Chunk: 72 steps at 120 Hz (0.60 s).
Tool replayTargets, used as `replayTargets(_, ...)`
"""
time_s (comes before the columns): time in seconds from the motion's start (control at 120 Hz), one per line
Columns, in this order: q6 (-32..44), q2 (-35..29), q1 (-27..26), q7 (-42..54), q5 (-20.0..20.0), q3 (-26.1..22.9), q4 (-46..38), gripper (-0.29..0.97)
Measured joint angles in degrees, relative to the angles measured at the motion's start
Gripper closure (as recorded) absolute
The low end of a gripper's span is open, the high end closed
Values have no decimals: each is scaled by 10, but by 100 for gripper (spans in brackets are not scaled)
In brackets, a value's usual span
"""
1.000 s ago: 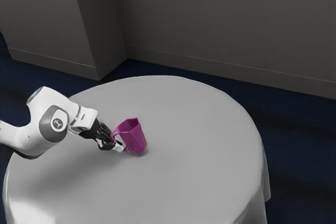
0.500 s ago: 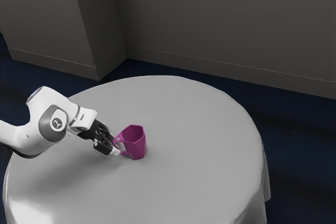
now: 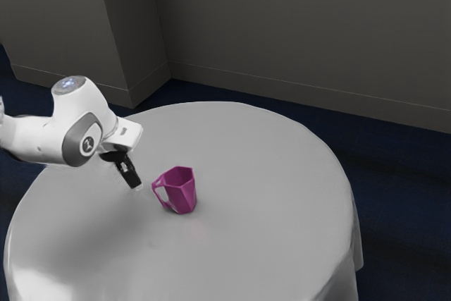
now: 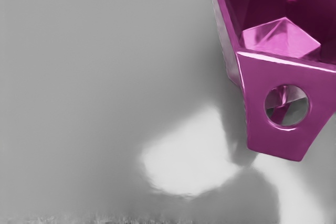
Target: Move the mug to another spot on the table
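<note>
round desk under a pale cloth, carries the one task thing. white arm comes in from the exterior view's left, bent over the desk's near-left part. purple mug stands upright on its base on the desk, a bit toward the exterior view's left of the middle, well in from every edge, so no tip or fall risk as it sits. nothing touches it; it rests on its own weight. black hand hangs just above the desk, near the mug on the exterior view's left, apart from it, pointing down and toward it. whether the hand is spread or pressed together cannot be told from this angle; it pinches nothing. handle is a flat slab with a round hole and faces the hand, likely why the hand sits on that side. mug mouth is up; the part of its inside in view looks empty. judgement: mug is free, and whether this is its new spot can't be read.
</note>
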Motion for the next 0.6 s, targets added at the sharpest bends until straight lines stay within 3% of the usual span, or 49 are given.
replayTargets(0.242,-165,54,6,-102,-15,-16,135,2)
replayTargets(0.5,-334,54,8,-188,11,-16,320,2)
replayTargets(0.6,-400,50,49,-214,14,-56,382,2)
